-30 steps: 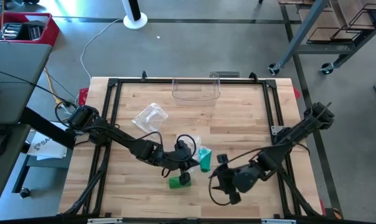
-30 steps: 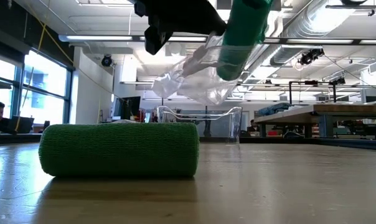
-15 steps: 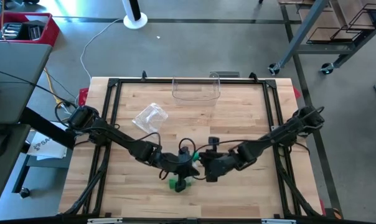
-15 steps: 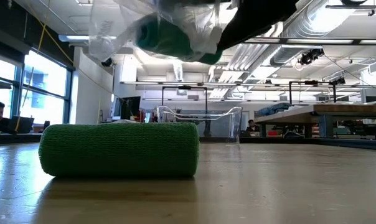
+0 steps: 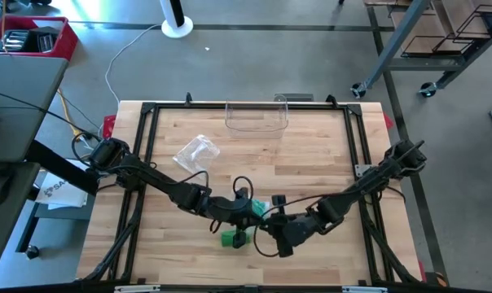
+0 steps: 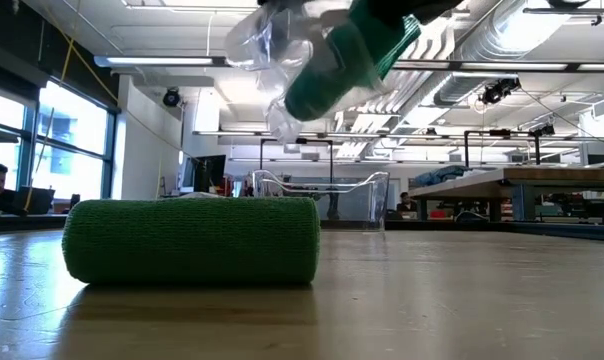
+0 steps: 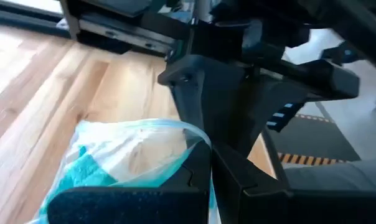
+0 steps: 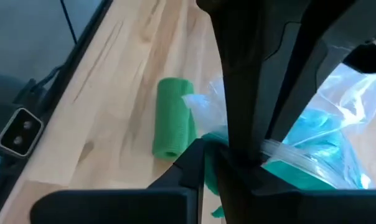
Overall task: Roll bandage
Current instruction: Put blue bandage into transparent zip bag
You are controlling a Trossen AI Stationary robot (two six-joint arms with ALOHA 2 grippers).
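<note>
Both hands, the left hand (image 5: pixel 248 213) and the right hand (image 5: pixel 269 221), pinch the thin plastic bag (image 6: pixel 282 50) around the teal bandage (image 6: pixel 347 55) above the counter (image 5: pixel 311 155); pulling apart might rip it and drop the roll beside the green bandage (image 6: pixel 192 240).

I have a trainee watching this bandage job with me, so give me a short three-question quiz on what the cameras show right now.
1. True or false: the green bandage roll lies on the wooden table, held by no claw.
2. What wraps the teal bandage roll held up in the air? A) a clear plastic bag B) a cardboard box C) a red cloth
3. Fill in: the clear plastic tray stands at the table's ___ edge, away from both arms.

Key: 1 true. 2 A: the left claw and the right claw are both shut on the clear plastic bag around the roll. 3 far.
</note>
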